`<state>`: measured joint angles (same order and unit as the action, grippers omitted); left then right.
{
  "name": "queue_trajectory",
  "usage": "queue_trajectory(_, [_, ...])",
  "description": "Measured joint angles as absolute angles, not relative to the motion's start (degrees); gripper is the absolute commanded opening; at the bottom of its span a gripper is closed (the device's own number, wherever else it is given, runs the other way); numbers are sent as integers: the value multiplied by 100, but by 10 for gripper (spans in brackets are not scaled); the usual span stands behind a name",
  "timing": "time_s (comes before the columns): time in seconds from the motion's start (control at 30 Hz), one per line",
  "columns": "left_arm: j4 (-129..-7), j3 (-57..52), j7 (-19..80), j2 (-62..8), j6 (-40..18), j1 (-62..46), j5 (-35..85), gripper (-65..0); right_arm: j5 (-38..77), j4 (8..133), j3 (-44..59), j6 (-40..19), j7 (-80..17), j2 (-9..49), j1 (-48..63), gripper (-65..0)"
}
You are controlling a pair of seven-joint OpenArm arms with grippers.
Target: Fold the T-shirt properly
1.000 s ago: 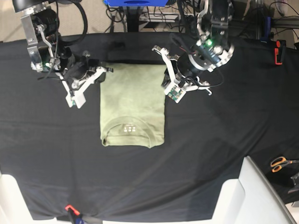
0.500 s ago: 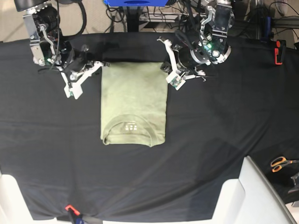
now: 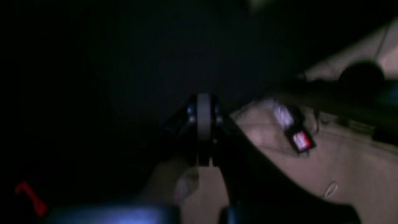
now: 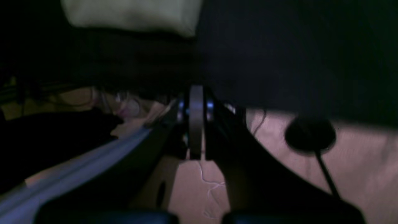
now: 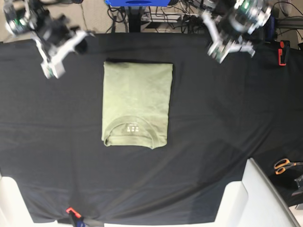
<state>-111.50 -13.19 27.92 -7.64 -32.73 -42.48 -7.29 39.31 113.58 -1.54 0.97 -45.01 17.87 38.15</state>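
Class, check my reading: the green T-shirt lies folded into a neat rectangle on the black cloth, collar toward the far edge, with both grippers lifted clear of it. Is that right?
One slip: in the base view the T-shirt has its collar at the near end, not the far edge. It is folded on the black cloth, with the left gripper and right gripper clear of it.

1. Base view: bright, even overhead light, faint shadows on the table (image 5: 236, 118).
2. Both arms smear with motion blur.
3. Wrist views: dim, murky, soft throughout.

I see my two arms with white brackets and black parts. The left gripper (image 3: 203, 124) has black fingers around a grey strip, and the right gripper (image 4: 196, 119) looks the same.
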Motion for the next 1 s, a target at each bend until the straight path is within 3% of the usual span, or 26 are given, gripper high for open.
queue_trajectory(0.3, [-10895,-1236,2112,-703,-3297,-5701,-720,-650,3769,11312,436,67,-4477,1796,5596,-645])
queue_trajectory(0.47, [-9614,-886,1944,-725,-3299,-5448,-744,-650,2161,9972,-580,5,-4427,1806,5028,-648])
queue_trajectory(0.67, [-7485,-445,1308,-725,-3293,-4412,-740,-650,1570,7218,-1688,86,-3538,1780,3835,-648])
queue_trajectory(0.83, [-4525,-174,1157,-725,-3273,-2685,-722,-650,1588,3524,-2672,67,-2235,1481,2145,-644])
queue_trajectory(0.9, [-2836,78,1046,-731,-3192,-1750,-762,-650,1645,1758,-2705,-19,-1109,1149,1382,-642])
queue_trajectory(1.0, [-534,934,-624,-711,-2543,-725,-810,-650,1616,89,-2698,69,930,928,834,-642])
